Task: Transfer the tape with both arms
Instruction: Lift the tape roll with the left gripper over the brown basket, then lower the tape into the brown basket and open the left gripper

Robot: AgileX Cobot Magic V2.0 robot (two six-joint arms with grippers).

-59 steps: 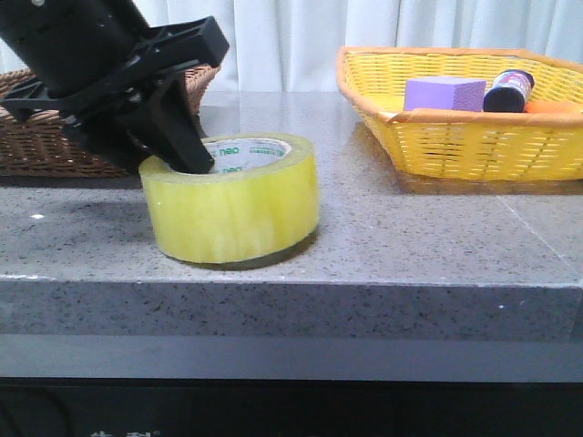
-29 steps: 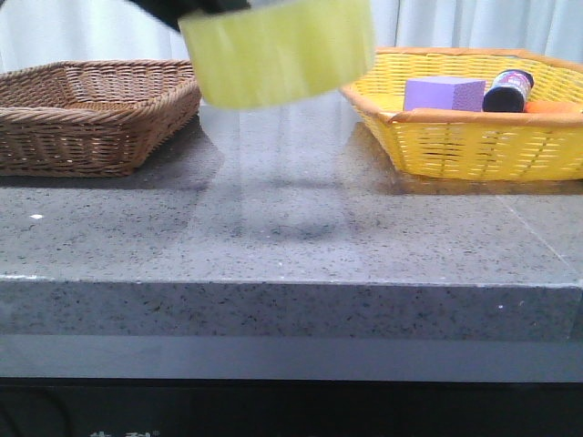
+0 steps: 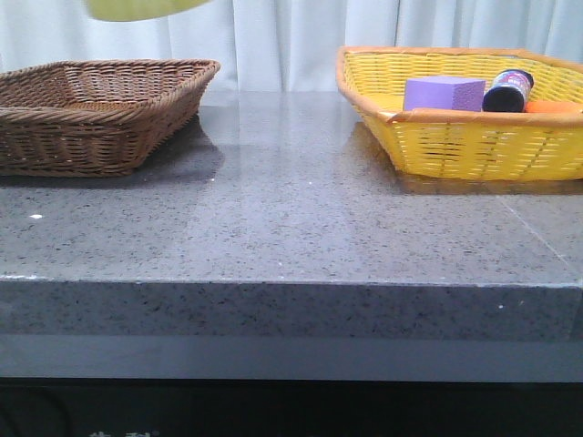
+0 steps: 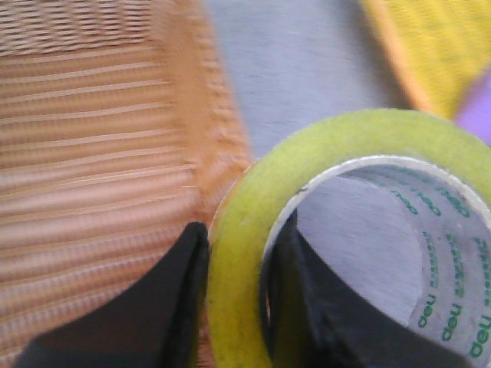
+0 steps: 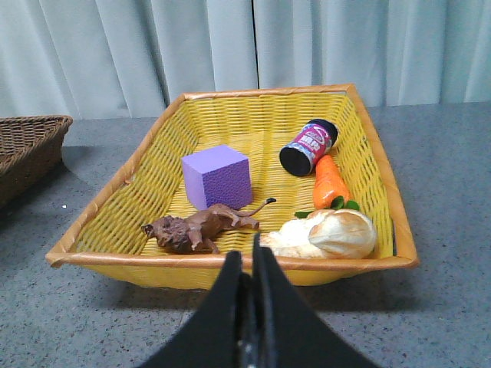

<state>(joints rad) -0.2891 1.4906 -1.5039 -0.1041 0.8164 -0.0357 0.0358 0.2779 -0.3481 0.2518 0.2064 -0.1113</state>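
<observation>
The tape (image 4: 353, 238) is up in the air, gripped by the left gripper (image 4: 234, 299): one dark finger sits outside the yellow-green wall, the other inside the white core, pinching the wall between them. From the front only its lower edge (image 3: 146, 8) shows, a yellow-green sliver at the top of the view, above the brown basket (image 3: 96, 114). The left wrist view is blurred, but the brown weave (image 4: 92, 153) lies below the roll on one side and the grey table (image 4: 299, 69) on the other, with a corner of the yellow basket (image 4: 430, 54) beyond.

The right gripper (image 5: 249, 307) has its two black fingers pressed together with nothing between them. It is held well back from the yellow basket (image 5: 230, 264). In that basket lie a purple block (image 5: 217, 178), a dark can (image 5: 308, 146) on its side, a toy carrot (image 5: 328, 182), a bread roll (image 5: 330, 234) and a brown toy lion (image 5: 196, 228). The two baskets stand well apart on the table (image 3: 291, 228), brown on the left, yellow on the right.
</observation>
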